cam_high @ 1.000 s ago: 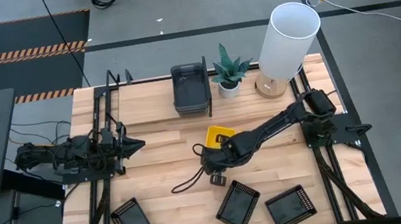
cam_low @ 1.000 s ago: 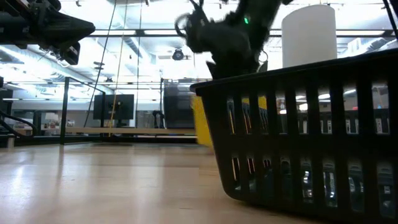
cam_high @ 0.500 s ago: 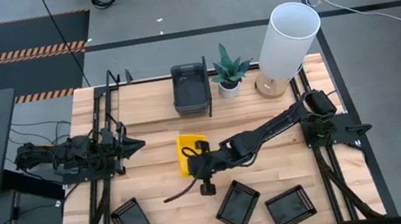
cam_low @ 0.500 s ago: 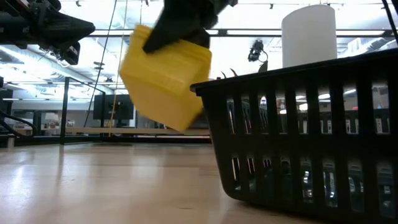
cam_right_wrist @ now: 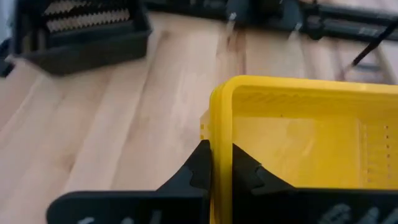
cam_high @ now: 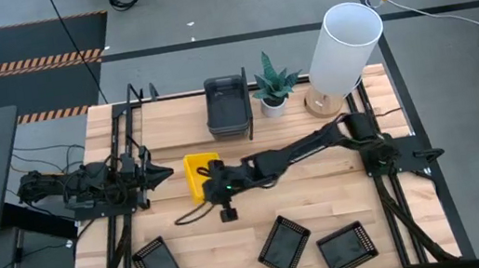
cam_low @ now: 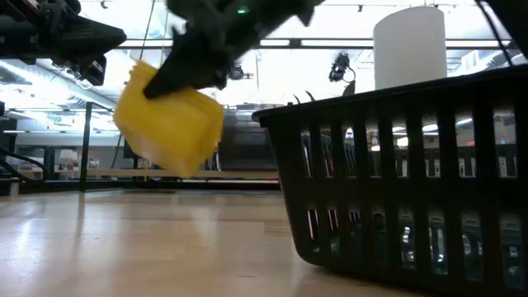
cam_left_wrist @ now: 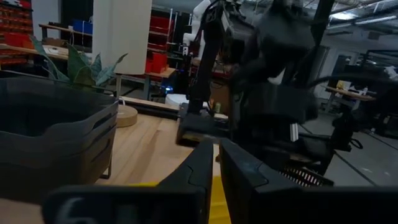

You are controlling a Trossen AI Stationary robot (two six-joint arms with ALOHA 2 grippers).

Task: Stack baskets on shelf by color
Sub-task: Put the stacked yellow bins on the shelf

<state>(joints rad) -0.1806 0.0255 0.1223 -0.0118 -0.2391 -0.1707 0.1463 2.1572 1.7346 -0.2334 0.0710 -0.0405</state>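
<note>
- I count one yellow basket (cam_high: 196, 175) in the air, three black baskets (cam_high: 158, 266) along the table's near edge, and a dark grey stack (cam_high: 227, 106) on the shelf (cam_high: 172, 125); I cannot tell how many are nested in it.
- One potted plant (cam_high: 272, 84) and one white lamp (cam_high: 343, 48) stand beside the grey stack.
- My right gripper (cam_high: 212, 181) reaches far across the table's middle, arm stretched nearly flat, its fingers clenched on the yellow basket's wall; the low view shows the basket tilted and clear of the tabletop (cam_high: 324, 197).
- My left gripper (cam_high: 163, 172) waits at the table's left side, fingers pinched together on nothing.
</note>
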